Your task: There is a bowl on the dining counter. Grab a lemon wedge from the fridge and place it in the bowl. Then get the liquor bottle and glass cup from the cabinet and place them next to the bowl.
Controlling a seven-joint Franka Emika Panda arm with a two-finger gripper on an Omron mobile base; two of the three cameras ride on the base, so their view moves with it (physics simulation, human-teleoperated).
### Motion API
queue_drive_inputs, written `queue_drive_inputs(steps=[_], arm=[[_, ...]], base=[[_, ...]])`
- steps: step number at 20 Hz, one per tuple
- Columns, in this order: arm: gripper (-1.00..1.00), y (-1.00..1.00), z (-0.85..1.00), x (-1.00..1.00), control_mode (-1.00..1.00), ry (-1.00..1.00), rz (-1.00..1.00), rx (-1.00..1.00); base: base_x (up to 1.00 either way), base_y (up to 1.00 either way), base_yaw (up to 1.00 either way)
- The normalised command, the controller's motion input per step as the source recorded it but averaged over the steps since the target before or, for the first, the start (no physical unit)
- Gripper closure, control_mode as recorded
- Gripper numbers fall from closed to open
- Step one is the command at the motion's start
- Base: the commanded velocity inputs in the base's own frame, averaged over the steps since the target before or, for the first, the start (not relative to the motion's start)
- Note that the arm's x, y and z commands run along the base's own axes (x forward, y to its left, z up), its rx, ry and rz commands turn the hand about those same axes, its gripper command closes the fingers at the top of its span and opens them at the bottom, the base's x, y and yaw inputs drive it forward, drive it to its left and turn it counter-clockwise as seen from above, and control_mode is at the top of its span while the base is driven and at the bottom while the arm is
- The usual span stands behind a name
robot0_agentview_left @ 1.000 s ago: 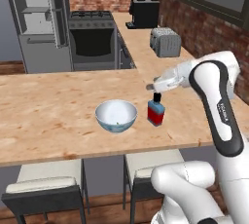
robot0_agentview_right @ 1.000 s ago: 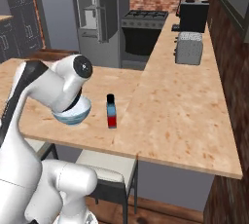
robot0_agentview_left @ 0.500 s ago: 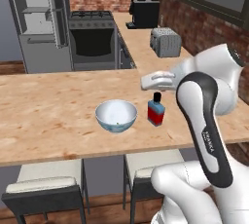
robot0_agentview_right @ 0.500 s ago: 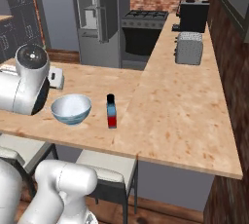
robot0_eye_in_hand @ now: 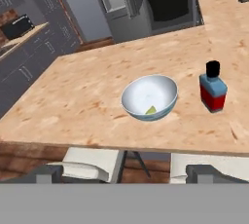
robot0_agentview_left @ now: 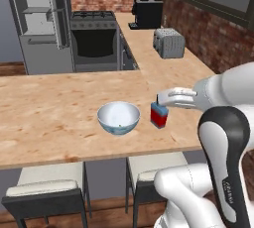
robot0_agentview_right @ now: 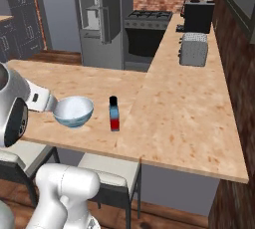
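Now: gripper (robot0_eye_in_hand: 124, 179) wide open, holding nothing | bowl (robot0_eye_in_hand: 149, 97) with lemon wedge (robot0_eye_in_hand: 151, 110) ahead of the fingertips on the dining counter (robot0_eye_in_hand: 82, 91) | liquor bottle (robot0_eye_in_hand: 212, 87) just right of the bowl, upright

arm swung back off the dining counter (robot0_agentview_left: 59, 108), hand (robot0_eye_in_hand: 124, 172) drawn clear of liquor bottle (robot0_agentview_left: 159, 114)

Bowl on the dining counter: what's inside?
A small yellow lemon wedge lies at the bottom of the bowl, near its front wall. Nothing else is visible inside.
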Motion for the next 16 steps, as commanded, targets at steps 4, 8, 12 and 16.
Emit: queue_drive_inputs(steps=[4,8,12,16], arm=[[-1.00,-0.29,-0.01,-0.47,-1.00,0.02,-0.11,-0.02],[-1.00,0.00,0.00,-0.02,-1.00,0.00,-0.02,0.00],[-1.00,0.00,-0.01,0.00,-1.00,0.00,0.00,0.00],[-1.00,0.04,-0.06,-0.18,-1.00,0.00,0.02,0.00]], base=[[0.00,0.00,0.00],[0.00,0.00,0.00],[0.00,0.00,0.00],[0.00,0.00,0.00]])
